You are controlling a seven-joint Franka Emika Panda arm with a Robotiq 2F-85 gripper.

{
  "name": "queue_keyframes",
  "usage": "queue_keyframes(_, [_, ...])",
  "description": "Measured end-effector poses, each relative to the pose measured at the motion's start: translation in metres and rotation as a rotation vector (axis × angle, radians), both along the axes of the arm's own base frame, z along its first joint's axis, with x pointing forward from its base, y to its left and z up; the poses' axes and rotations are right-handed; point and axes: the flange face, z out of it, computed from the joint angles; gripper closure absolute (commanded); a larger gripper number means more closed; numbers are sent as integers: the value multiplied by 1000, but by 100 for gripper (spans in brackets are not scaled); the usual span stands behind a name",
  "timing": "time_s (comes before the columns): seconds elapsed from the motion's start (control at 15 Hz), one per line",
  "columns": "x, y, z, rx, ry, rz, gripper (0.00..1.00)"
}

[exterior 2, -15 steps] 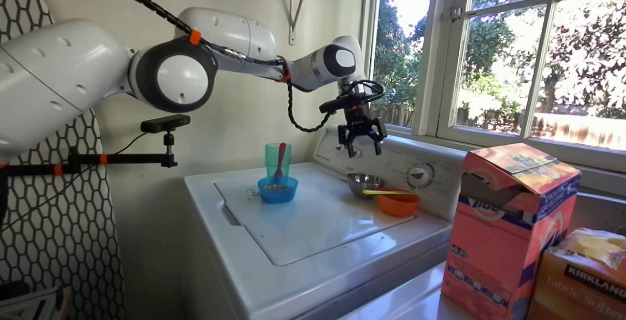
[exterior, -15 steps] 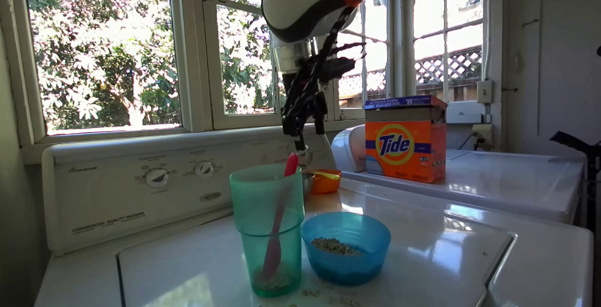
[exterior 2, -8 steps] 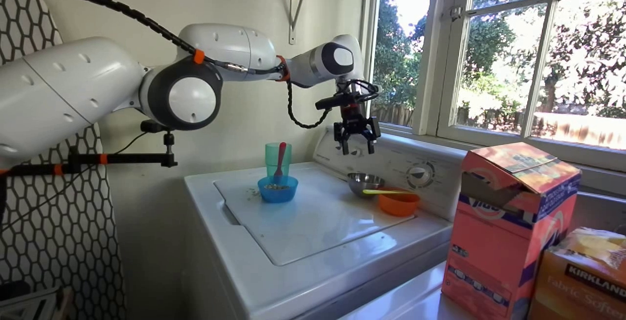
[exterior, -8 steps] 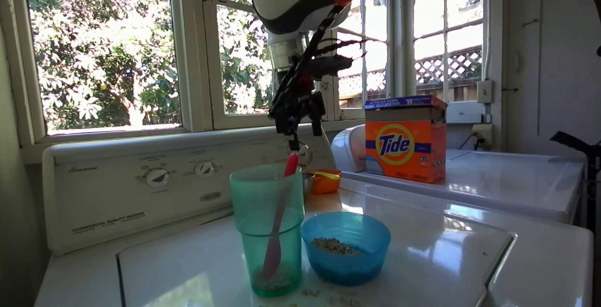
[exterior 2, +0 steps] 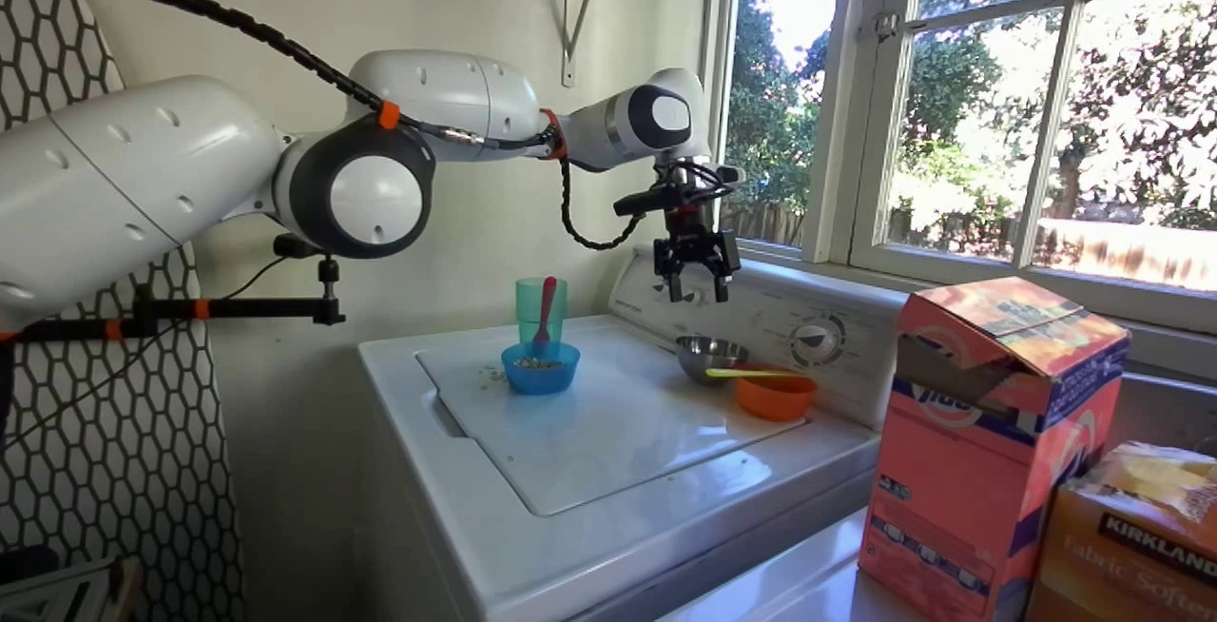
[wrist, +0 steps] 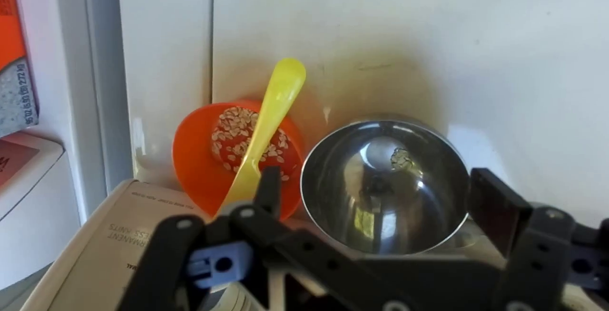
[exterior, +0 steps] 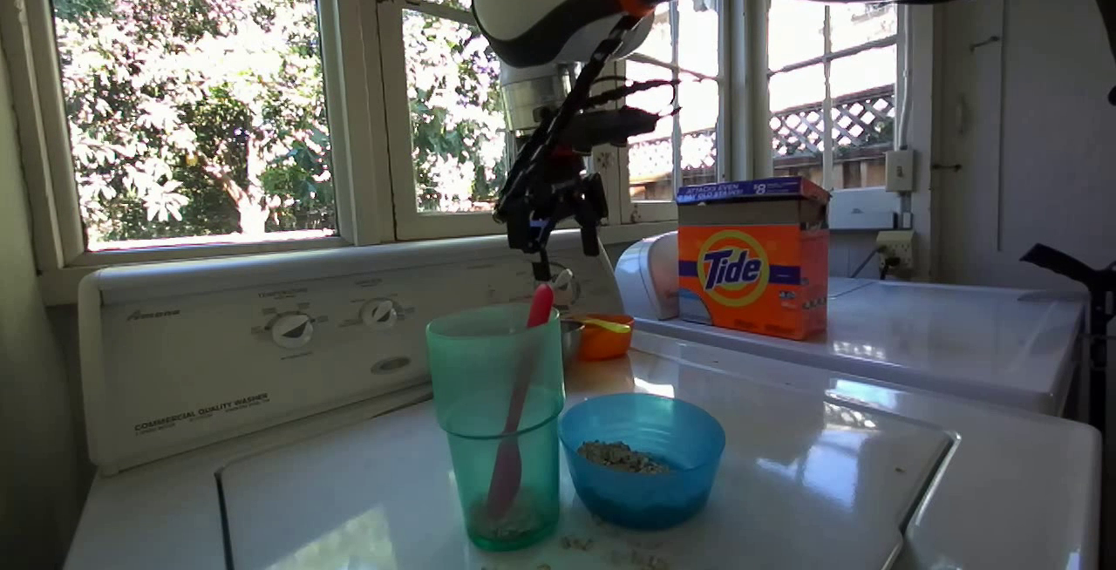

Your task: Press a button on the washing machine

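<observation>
The white washing machine shows in both exterior views, with its flat lid and cream back panel. Round knobs sit on the panel: two at one end and a larger dial at the other. My gripper is open and empty, pointing down in front of the panel and above a steel bowl. In an exterior view its fingers cover part of the panel. In the wrist view the open fingers appear on either side of the bowl, and part of the panel shows lower left.
On the lid stand the steel bowl, an orange bowl with a yellow spoon, a blue bowl and a green cup holding a red spoon. A Tide box stands on the neighbouring machine. Windows rise behind the panel.
The arm's elbow has come down. The gripper has shifted slightly sideways and turned a little, then moved back very slightly. Its fingers stay open; the bowls and cup have not moved.
</observation>
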Motion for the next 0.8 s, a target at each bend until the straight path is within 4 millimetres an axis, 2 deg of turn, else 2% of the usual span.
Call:
queue_keyframes(0.07, [3, 1, -4, 11, -16, -14, 26])
queue_keyframes(0.13, [6, 2, -8, 20, -34, -23, 33])
queue_keyframes(0.33, [18, 7, -19, 43, -113, -43, 58])
queue_keyframes(0.4, [22, 9, -21, 50, -141, -46, 42])
queue_keyframes(0.53, [22, 9, -23, 49, -144, -46, 56])
queue_keyframes(0.67, [22, 8, -22, 49, -145, -47, 59])
queue_keyframes(0.73, [22, 8, -22, 49, -145, -46, 83])
queue_keyframes(0.8, [22, 8, -22, 49, -145, -46, 84])
